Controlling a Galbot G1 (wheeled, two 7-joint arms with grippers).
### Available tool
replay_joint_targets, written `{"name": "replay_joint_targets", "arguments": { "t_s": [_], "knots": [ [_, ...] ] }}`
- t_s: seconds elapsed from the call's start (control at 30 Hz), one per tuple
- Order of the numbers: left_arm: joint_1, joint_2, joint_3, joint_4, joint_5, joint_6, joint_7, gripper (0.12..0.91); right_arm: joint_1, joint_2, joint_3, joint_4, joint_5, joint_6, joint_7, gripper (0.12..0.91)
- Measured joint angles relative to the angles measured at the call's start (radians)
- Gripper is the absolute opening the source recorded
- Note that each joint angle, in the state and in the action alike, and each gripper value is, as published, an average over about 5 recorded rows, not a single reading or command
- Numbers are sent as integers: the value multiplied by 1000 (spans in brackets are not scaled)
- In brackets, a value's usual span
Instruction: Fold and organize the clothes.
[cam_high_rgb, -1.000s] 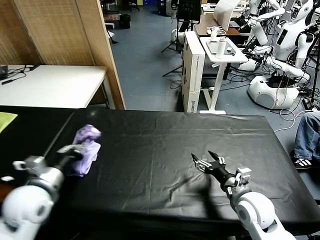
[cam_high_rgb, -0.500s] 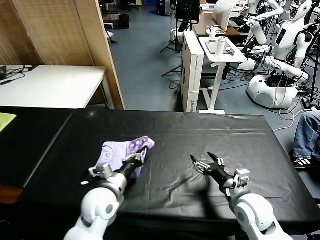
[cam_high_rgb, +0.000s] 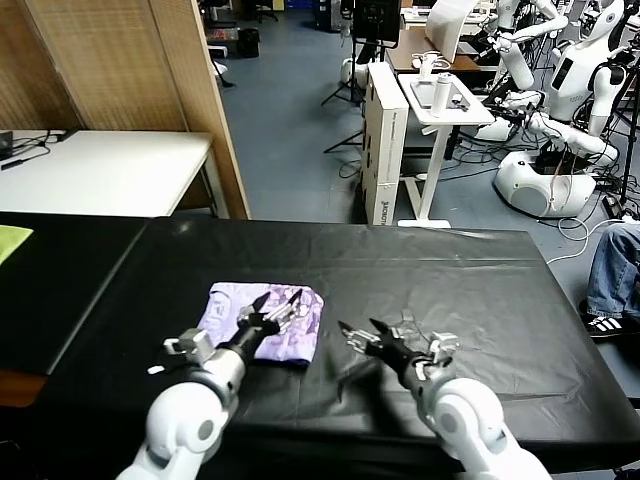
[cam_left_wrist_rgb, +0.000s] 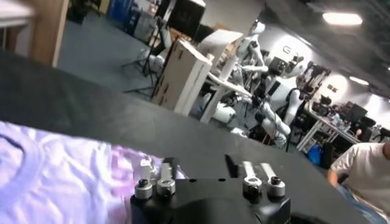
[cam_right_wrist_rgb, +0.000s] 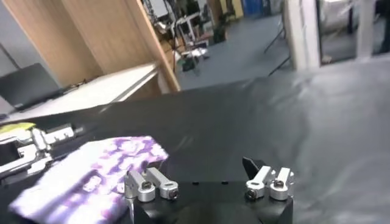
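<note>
Soft, folded lavender T-shirt (cam_high_rgb: 262, 322) lies on smooth black tabletop (cam_high_rgb: 450, 280).

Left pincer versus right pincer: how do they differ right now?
The left pincer hangs over the purple T-shirt; the right pincer is over bare black table. The left sits farther from the robot, the right nearer. Both are open and hold nothing.

No word, brand, number or sign can be read in any view, except a letter G on the back wall. A dark purple print is seen on the lavender T-shirt (cam_high_rgb: 262, 325) — pattern only, no letters can be made out. A dark mark is carried on the tall white box (cam_high_rgb: 384, 135) at twelve o'clock beyond the table — too small to be read.
</note>
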Motion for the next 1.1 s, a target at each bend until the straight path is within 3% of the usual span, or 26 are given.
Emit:
{"name": "replay_joint_targets", "arguments": {
  "t_s": [0.13,0.2,0.5,0.6,0.77,0.93,1.0,1.1],
  "knots": [
    [23,-1,-14,-9,20,-5,1,907,31,43,-40,-49,-1,-1,3,893],
    [31,-1,-20,-12,28,-7,2,907,38,59,-53,-70,-5,0,2,832],
    [40,7,-63,-6,35,-11,4,907,25,60,-52,-82,-37,1,-4,279],
    [37,10,-76,3,32,-11,7,907,13,40,-29,-61,-68,-11,3,162],
    [29,11,-81,22,33,-15,10,907,-6,-29,30,-37,-134,-60,0,145],
    [22,9,-80,37,39,-25,13,907,-24,-107,100,-22,-146,-82,-36,149],
    [20,7,-79,46,46,-31,14,907,-27,-131,129,-15,-148,-83,-59,187],
    [19,5,-78,59,53,-41,22,907,-30,-158,172,1,-152,-78,-89,336]
  ]
}}
